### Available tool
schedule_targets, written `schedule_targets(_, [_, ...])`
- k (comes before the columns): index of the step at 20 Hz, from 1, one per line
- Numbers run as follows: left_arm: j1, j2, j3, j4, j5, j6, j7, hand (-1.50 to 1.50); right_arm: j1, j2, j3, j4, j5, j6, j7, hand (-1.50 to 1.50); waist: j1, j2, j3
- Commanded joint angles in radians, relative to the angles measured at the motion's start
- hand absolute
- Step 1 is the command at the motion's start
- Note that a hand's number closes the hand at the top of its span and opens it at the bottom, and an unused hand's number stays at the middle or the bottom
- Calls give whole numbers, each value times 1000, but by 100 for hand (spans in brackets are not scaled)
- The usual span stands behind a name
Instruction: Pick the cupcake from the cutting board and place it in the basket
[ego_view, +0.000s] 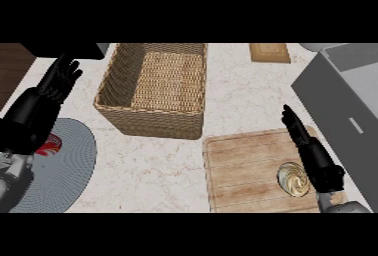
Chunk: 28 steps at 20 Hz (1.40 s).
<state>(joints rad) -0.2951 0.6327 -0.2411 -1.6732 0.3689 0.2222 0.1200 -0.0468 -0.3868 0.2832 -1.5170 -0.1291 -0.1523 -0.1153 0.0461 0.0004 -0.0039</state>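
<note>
Wooden board (244, 165) lies at the lower right of the pale surface (170, 170), with one cupcake (293, 180) near its right edge. Right hand (314, 155) sits just beside the cupcake, fingers straight, holding nothing. Left hand (59, 77) rests open at the upper left. One woven basket (148, 125) stands just up and left of the board. The cupcake is likely light and soft — its swirled top would smear, so grasp the wrapper sides, low down.

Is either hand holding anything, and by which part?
Nothing is held. The right hand is open beside the swirl-topped cupcake on the wooden cutting board; the left hand rests open at left.
</note>
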Motion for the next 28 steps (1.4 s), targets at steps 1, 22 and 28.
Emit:
schedule_targets(1, [85, -23, 6, -99, -49, 19, 35, 0, -95, 9, -26, 44, -14, 96, -2, 150, -35, -2, 4])
schedule_targets(22, [147, -62, -5, 66, -64, -105, -163, 0, 78, -214, -32, -416, 425, 39, -25, -150, -83, -13, -1])
schedule_targets(28, [155, -80, -23, 39, -82, -90, -145, 0, 23, -511, -111, -524, 474, 304, 228, -150, -70, -10, -2])
